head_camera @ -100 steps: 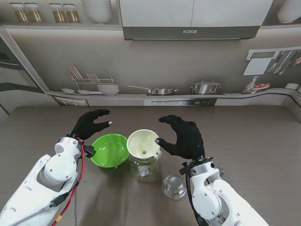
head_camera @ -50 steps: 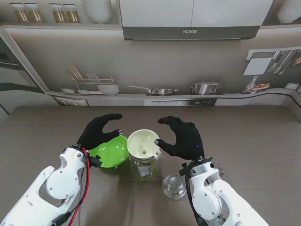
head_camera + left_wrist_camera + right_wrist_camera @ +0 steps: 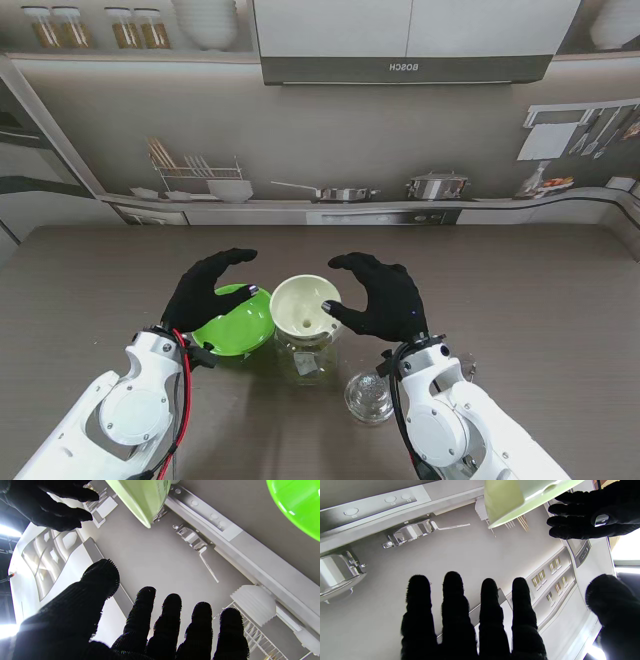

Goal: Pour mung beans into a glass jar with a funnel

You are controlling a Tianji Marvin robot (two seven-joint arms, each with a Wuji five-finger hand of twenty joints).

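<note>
A cream funnel (image 3: 303, 303) sits in the mouth of a glass jar (image 3: 307, 360) at the table's middle. Just to its left stands a bright green bowl (image 3: 238, 325); I cannot make out beans in it. My left hand (image 3: 212, 290) hovers open over the bowl's left and far rim, fingers spread and curved toward the funnel. My right hand (image 3: 378, 298) is open just right of the funnel, thumb near its rim. The left wrist view shows the funnel (image 3: 142, 497), bowl (image 3: 297, 502) and the right hand (image 3: 55, 507). The right wrist view shows the funnel (image 3: 517, 497) and left hand (image 3: 592, 517).
A round glass lid (image 3: 370, 396) lies on the table near me, right of the jar and beside my right wrist. The brown table (image 3: 520, 300) ends at a backdrop printed with a kitchen counter.
My left hand has swung right and a little nearer, from left of the bowl to over its rim. My right hand has edged left toward the funnel. Bowl, jar and funnel stay put.
</note>
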